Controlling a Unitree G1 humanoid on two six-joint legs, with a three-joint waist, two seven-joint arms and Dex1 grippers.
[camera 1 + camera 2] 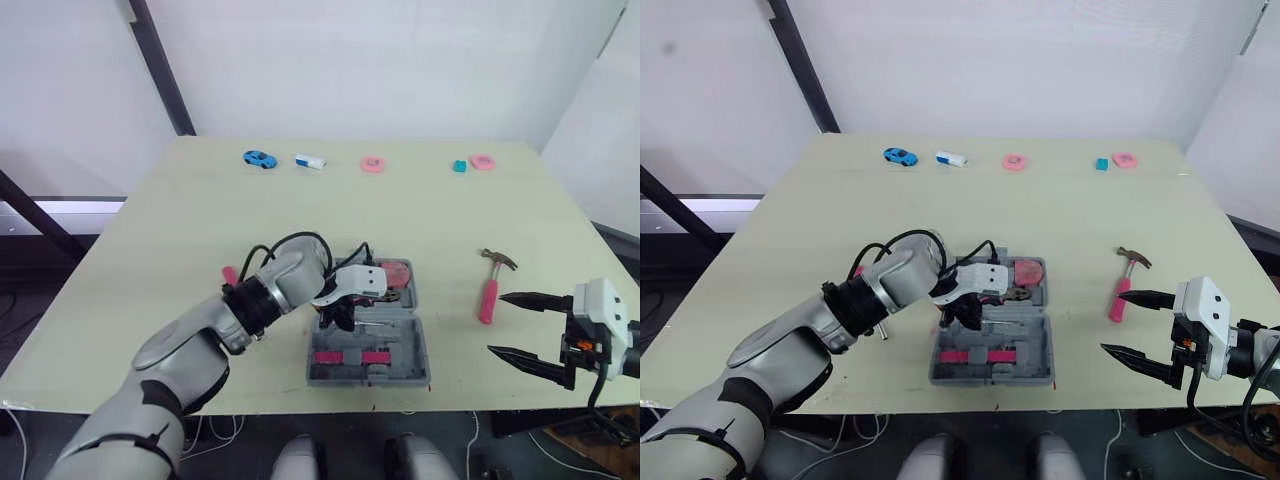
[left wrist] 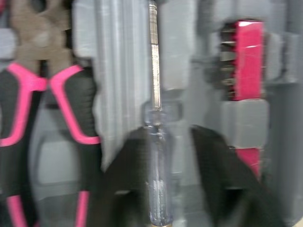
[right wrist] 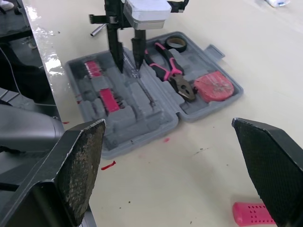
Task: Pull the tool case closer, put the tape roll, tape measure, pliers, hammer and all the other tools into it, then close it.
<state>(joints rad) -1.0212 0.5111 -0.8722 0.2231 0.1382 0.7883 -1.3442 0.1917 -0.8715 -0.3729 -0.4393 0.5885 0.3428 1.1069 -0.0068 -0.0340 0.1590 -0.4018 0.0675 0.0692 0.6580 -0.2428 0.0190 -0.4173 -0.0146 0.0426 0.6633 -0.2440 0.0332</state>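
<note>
Left end effector (image 3: 129, 69), spread apart, is seating a screwdriver (image 2: 155, 123) in the tool case (image 1: 415, 345); right end effector (image 1: 496, 323), spread wide, should next take the hammer (image 1: 490, 285) beside the case.

Bright even light, faint soft shadows, glare along table (image 3: 47, 59) edge

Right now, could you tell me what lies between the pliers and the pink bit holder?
A clear-handled screwdriver lies there, shown in the left wrist view.
</note>
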